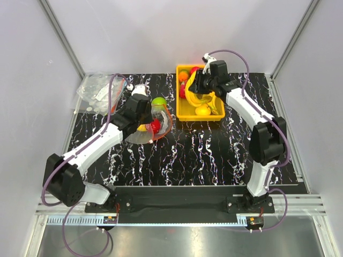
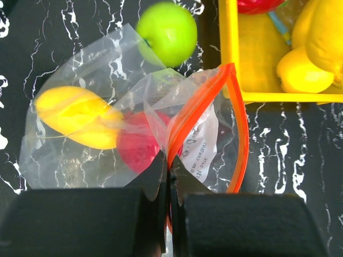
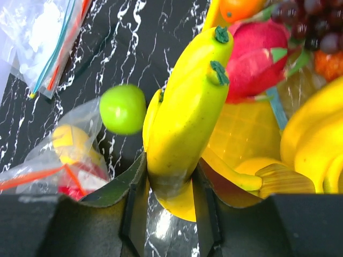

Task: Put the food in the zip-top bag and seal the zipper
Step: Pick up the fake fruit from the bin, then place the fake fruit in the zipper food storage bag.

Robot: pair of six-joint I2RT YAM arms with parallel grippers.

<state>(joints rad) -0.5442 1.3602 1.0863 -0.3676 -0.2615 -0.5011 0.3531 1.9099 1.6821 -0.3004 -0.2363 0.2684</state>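
My left gripper (image 2: 167, 166) is pinched shut on the zipper (image 2: 199, 104) of the zip-top bag (image 2: 91, 75). The bag lies on the counter (image 1: 203, 150) just left of the yellow tray (image 2: 228, 53), its mouth gaping toward the tray and the strip running from my fingers to the tray's corner. My right gripper (image 3: 169, 184) is clamped on a banana bunch (image 3: 187, 107) above the tray, stems pointing away from it.

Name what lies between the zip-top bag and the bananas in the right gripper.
A green apple, on the table beside the zip-top bag; the right wrist view shows it.
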